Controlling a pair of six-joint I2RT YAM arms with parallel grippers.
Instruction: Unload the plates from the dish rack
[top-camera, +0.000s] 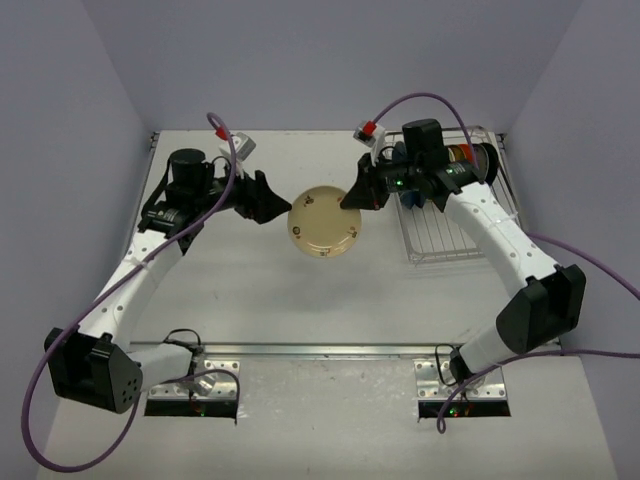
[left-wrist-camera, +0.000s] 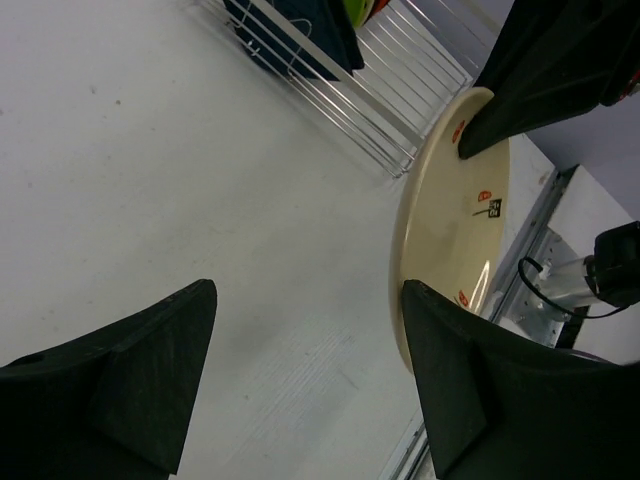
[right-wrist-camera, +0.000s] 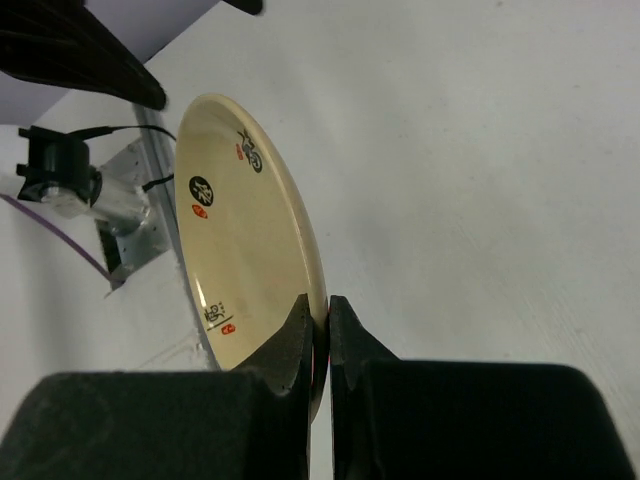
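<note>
Cream plate held on edge in mid-air between the two arms at the centre of the top view

The right gripper (top-camera: 352, 198) is clamped on the right rim of the cream plate (top-camera: 323, 222), its jaws pinching the edge in the right wrist view (right-wrist-camera: 318, 315), with the plate's face, which bears small black and red marks, turned to the left of that frame. The left gripper (top-camera: 275, 205) stands at the plate's left rim with its jaws spread apart; the left wrist view shows the rim just beside one finger, contact unclear. The dish rack (top-camera: 445, 240) sits on the table (top-camera: 250, 290) at right, with other plates (top-camera: 470, 155) at its top end, partly hidden by the right arm
</note>
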